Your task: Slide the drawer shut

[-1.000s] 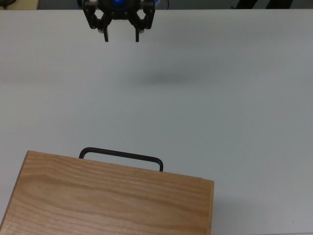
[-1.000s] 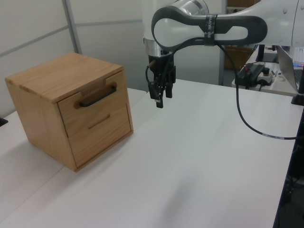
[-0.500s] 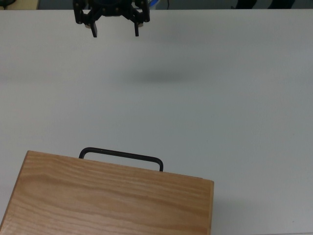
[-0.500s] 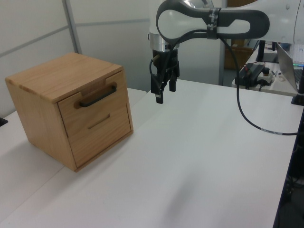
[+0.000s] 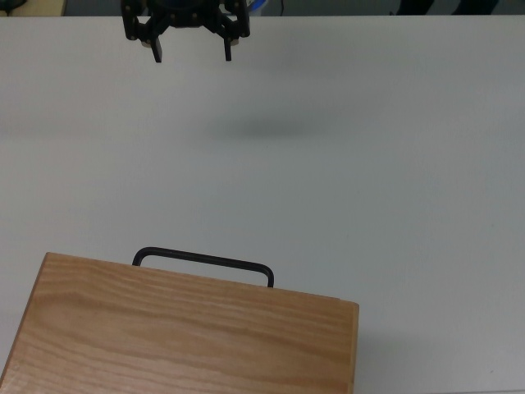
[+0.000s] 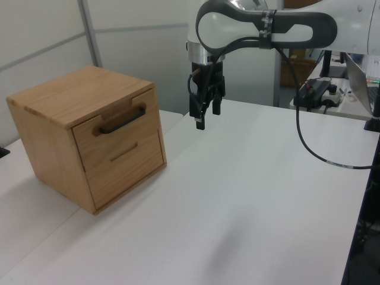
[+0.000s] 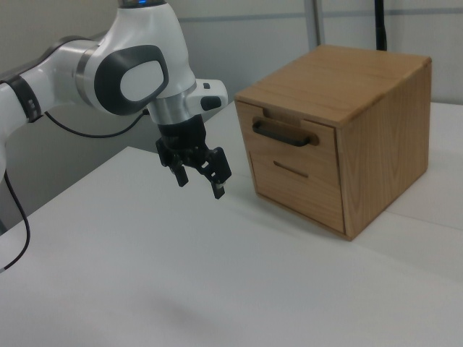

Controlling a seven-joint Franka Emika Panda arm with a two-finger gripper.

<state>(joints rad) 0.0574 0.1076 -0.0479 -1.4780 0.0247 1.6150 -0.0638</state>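
Drawer (image 6: 116,122) flush in cabinet (image 7: 340,130), black handle (image 5: 203,263) at top view's 7 o'clock. Hand (image 5: 190,52) at 11 o'clock, fingers apart, above worktop (image 5: 344,180).

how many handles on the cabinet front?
1: a black bar handle on the drawer, with only a thin slot in the front below it. Other visible cabinet faces have none.

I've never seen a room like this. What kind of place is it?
Probably a robot lab. A white robot arm with a black hand hangs over a plain white table. On the table sits only a wooden cabinet with a drawer. Cables and equipment stand behind it.
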